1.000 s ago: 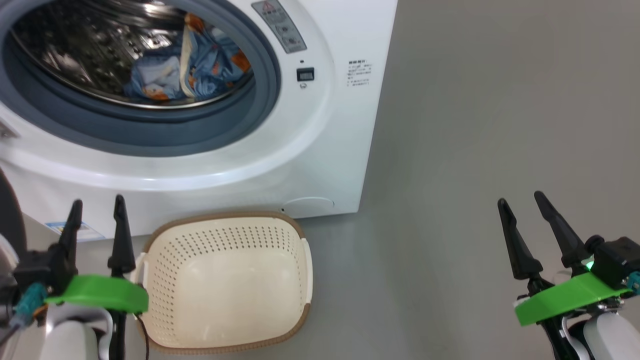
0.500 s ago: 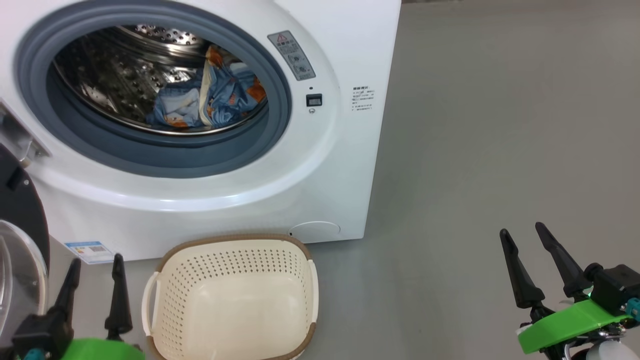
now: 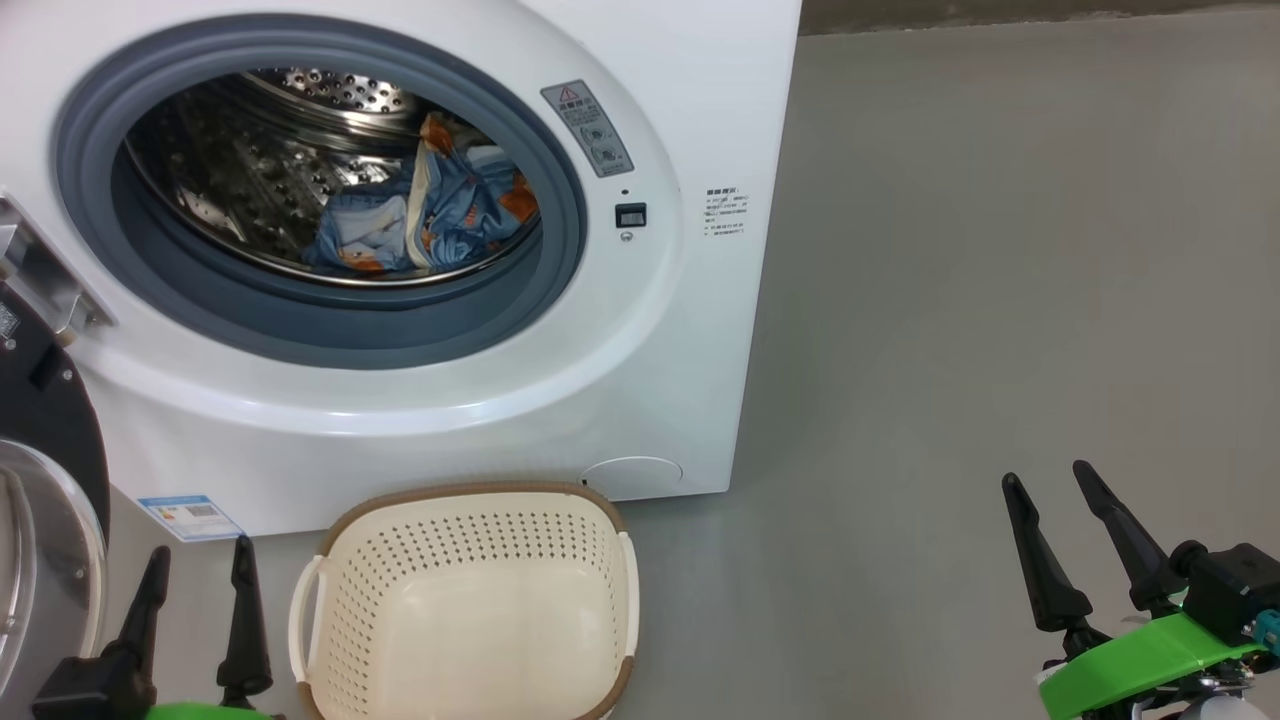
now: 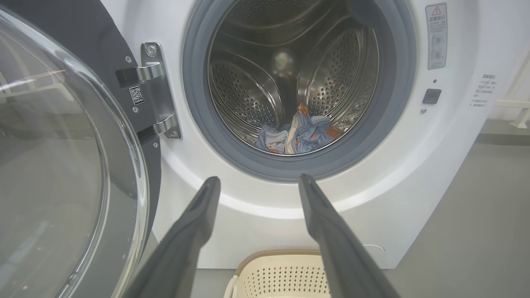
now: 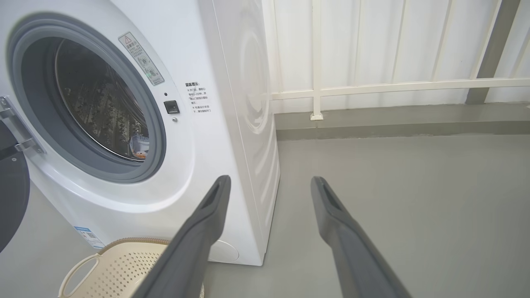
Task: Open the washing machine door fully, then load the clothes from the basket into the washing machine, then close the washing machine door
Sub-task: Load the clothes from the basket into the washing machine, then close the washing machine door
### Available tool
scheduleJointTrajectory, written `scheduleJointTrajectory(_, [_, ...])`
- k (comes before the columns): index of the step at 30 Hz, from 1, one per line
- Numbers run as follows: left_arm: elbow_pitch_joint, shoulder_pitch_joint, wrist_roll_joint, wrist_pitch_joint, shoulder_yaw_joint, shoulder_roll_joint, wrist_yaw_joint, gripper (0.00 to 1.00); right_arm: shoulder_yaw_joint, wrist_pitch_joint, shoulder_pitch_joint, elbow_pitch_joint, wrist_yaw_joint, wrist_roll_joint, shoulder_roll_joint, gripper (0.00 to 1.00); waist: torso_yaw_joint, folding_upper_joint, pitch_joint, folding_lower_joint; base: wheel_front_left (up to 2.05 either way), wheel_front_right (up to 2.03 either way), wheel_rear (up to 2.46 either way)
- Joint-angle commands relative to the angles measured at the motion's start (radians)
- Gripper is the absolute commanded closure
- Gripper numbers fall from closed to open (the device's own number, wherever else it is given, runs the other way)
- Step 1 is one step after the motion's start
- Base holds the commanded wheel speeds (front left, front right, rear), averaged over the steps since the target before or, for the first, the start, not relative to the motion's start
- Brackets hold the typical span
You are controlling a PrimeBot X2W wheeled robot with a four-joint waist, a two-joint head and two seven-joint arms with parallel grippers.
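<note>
Head view: both jaws low, spread wide, basket (image 3: 470, 492) between them

Grey floor (image 3: 1000, 250) carries the washing machine (image 3: 680, 330) and the basket (image 3: 470, 491)

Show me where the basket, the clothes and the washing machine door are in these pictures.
basket (image 3: 470, 540), head view, on its perforated back wall.
clothes (image 3: 460, 215), head view, on the blue printed fabric.
washing machine door (image 4: 49, 165), left wrist view, on its clear glass bowl window.
</note>
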Motion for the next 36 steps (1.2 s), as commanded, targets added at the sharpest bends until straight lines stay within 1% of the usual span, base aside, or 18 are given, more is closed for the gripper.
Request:
scheduleJointTrajectory(1, [-0.025, -0.011, -0.003, -0.006, 0.027, 0.018, -0.005, 0.0, 0.016, -0.008, -0.002, -0.026, 0.004, -0.005, -0.022, 0.0, 0.0, 0.0, 0.0, 0.0, 0.0, 0.0, 0.0])
scheduleJointTrajectory(12, [-0.037, -0.014, 0.009, -0.006, 0.027, 0.021, -0.005, 0.0, 0.011, -0.008, -0.003, -0.028, 0.004, -0.007, -0.023, 0.0, 0.004, 0.0, 0.008, 0.0, -0.22, 0.22, 0.0])
scheduleJointTrajectory(22, [-0.042, -0.011, 0.02, -0.006, 0.025, 0.016, -0.005, 0.0, 0.011, -0.008, -0.006, -0.028, 0.004, -0.006, -0.023, 0.0, 0.004, 0.0, 0.01, 0.0, -1.41, 1.41, 0.0])
scheduleJointTrajectory(27, [-0.05, -0.006, 0.004, -0.006, 0.005, 0.021, -0.005, 0.0, 0.009, -0.008, -0.006, -0.027, 0.004, -0.006, -0.022, 0.0, 0.003, 0.0, 0.009, 0.0, -1.27, 1.27, 0.0])
scheduleJointTrajectory(36, [-0.056, -0.002, -0.004, -0.006, -0.013, 0.024, -0.005, 0.0, 0.005, -0.008, -0.004, -0.03, 0.004, -0.008, -0.024, 0.0, 0.012, 0.0, 0.011, 0.0, -0.36, 0.36, 0.0])
